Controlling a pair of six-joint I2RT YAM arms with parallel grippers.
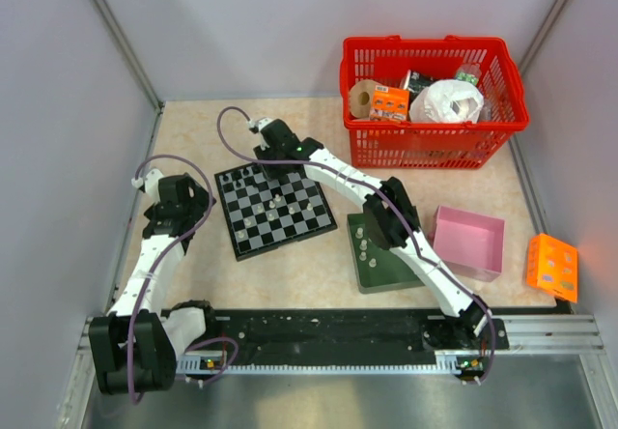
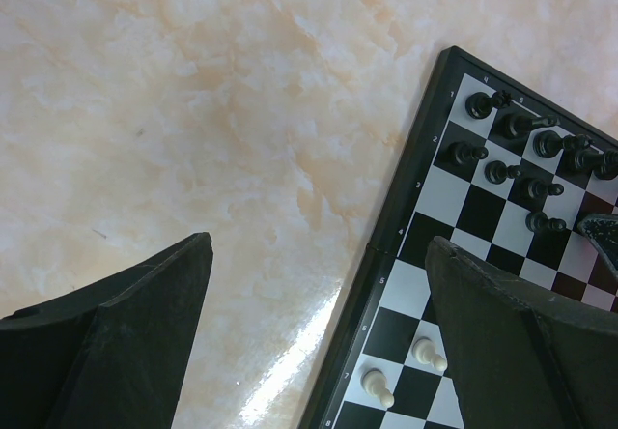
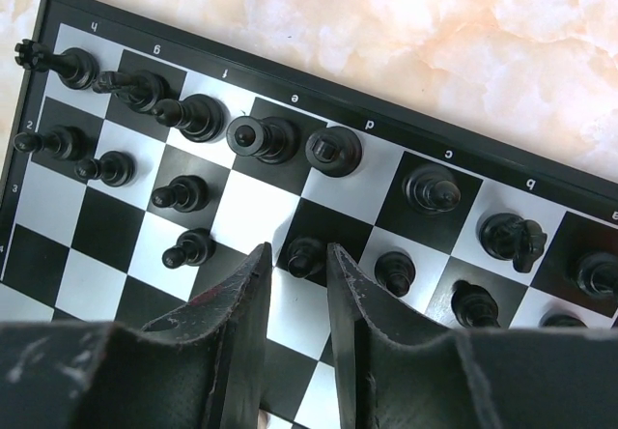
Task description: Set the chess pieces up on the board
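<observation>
1. Top external view: a flat, square, black-and-white checkered board [image 1: 275, 207] with a thin dark border lies tilted at centre-left on the glossy, cream marbled table [image 1: 290, 265].
2. Right of it is a dark green rectangular tray [image 1: 386, 272] carrying small whitish figurines [image 1: 362, 245]. Further right are a pink open box [image 1: 468, 241] and an orange box [image 1: 551, 267].
3. A red plastic lattice basket [image 1: 435, 144] stands at upper right.
4. Right wrist view: glossy black turned pieces [image 3: 198, 117] stand in two rows along the lettered edge of the board.
5. The right jaws are matte black, scuffed and wedge-shaped, and stand narrowly apart low over the board. A black pawn [image 3: 304, 255] stands at the mouth of the gap, with light board showing beside it.
6. Left wrist view: the left jaws are spread wide and empty over bare table, just beside the numbered border of the board.
7. Two rounded white pawns [image 2: 377, 386] stand at lower centre, and black pieces cluster at upper right.
</observation>
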